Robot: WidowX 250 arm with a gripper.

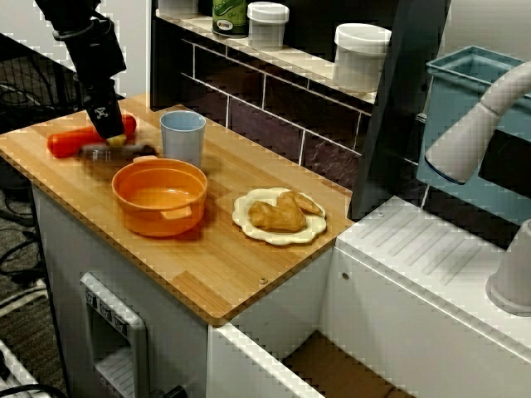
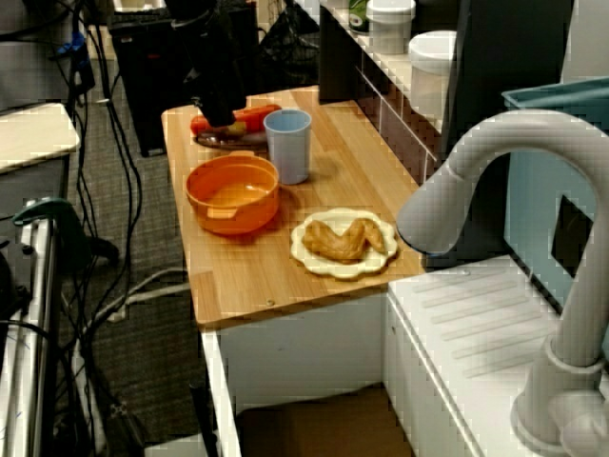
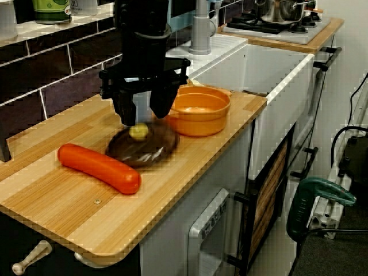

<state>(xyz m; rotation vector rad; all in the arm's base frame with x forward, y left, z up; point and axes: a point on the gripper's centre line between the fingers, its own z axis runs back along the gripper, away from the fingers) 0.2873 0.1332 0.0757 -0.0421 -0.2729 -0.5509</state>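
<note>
We record a wooden counter (image 1: pixel 207 265) bearing every item below. The black arm (image 1: pixel 87 41) comes down steeply over the counter's end, leaning a little in the front view and near upright in the low view from that end, with its wrist turned downward.

The orange pot (image 1: pixel 159 195) stands mid-counter. A pale plate (image 1: pixel 249 228) lies just beside it, holding a browned piece of food (image 1: pixel 278 214). Both plate and food show only in the front view and the view past the faucet.

A dark round lid (image 3: pixel 155 146) is tilted and in motion between the pot and a red-orange sausage (image 3: pixel 98 167), close to each. In the front view the lid shows nearly edge-on below the gripper. The low view shows it plainly. The sausage lies on its side on the wood.

A blue cup (image 1: pixel 182 137) stands upright behind the pot, and the low view largely hides it behind the claw.

The gripper (image 3: pixel 142 119) hangs directly over the lid. Its fingers (image 3: pixel 161 106) are spread apart and hold nothing. They stand to either side of the yellow knob (image 3: pixel 138 131) and just above it. We cannot tell whether the tips touch the lid.
</note>
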